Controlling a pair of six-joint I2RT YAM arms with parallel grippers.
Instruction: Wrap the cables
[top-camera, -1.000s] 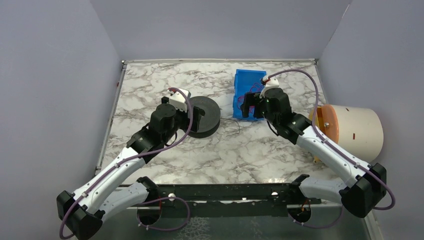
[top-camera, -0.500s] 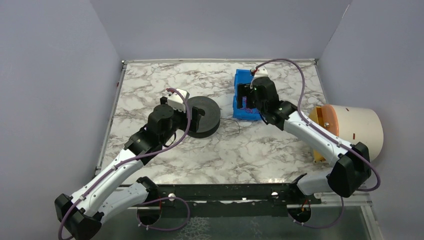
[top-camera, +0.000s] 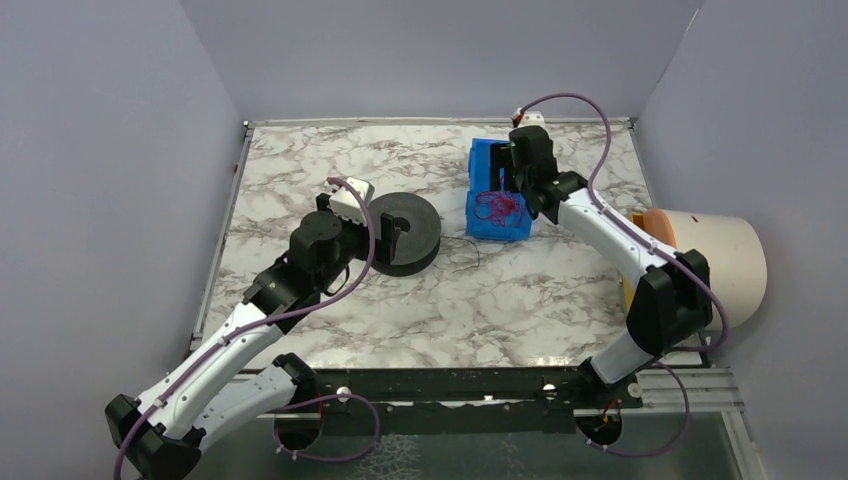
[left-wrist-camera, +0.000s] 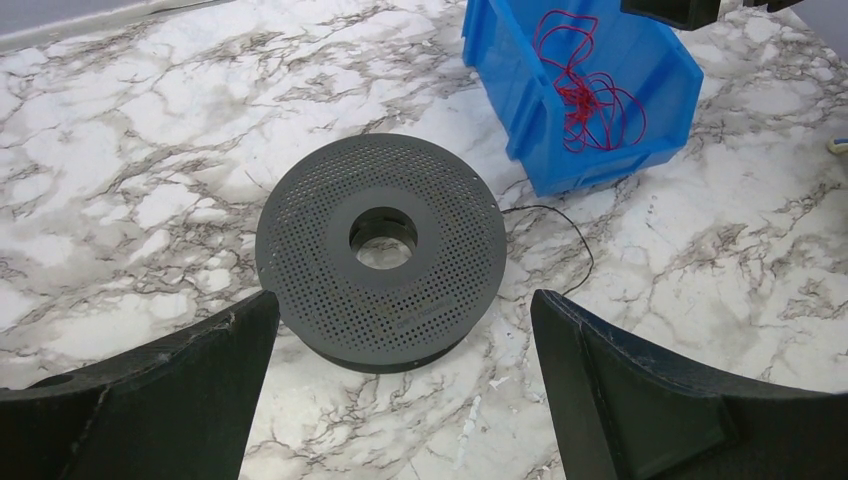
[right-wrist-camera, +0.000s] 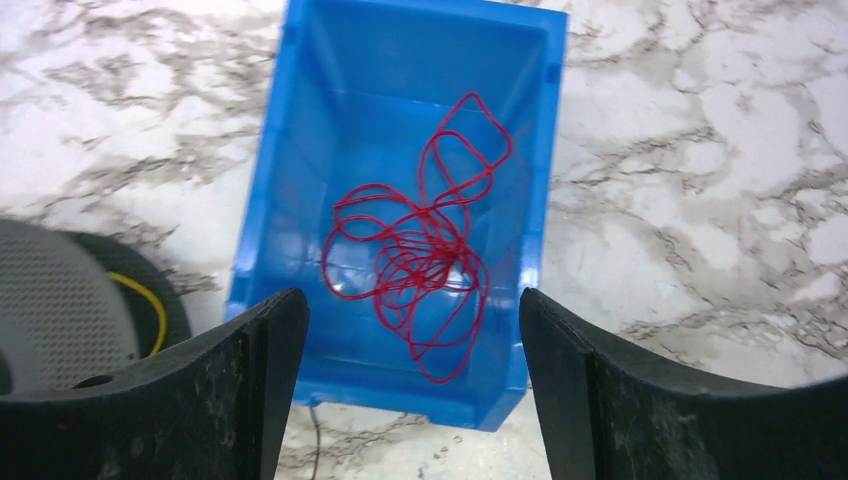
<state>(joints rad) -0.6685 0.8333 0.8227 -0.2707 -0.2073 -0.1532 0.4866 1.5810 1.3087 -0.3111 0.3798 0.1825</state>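
Left arm: stretches from its base at the near left diagonally up the marble table (top-camera: 300, 170), forearm low, wrist bent towards the middle.
Left gripper (left-wrist-camera: 400, 305): fingers wide apart and holding nothing; it hangs just short of the near side of the spool (left-wrist-camera: 300, 240), and the wrist view frames the spool between the two fingers.
Right arm: elbow raised high near the right edge, forearm reaching far out to the blue bin (top-camera: 521, 232), wrist turned so the fingers slant out to the left over it.
Right gripper (right-wrist-camera: 408, 305): fingers apart with nothing between them, poised above the bin's open top, clear of its contents.
Cables (right-wrist-camera: 420, 270): a loose red tangle lies on the bin floor, nearer the end that faces the arms.
Yellow wire (right-wrist-camera: 140, 300): a short arc shows at the rim of the spool.
Dark thin wire (left-wrist-camera: 570, 230): curls on the table between spool and bin.
Spool: a dark perforated disc with a round centre hole, lying flat, left of the bin and apart from it.
Cream cylinder (top-camera: 710, 260): lies on its side at the right edge, orange end towards the table.
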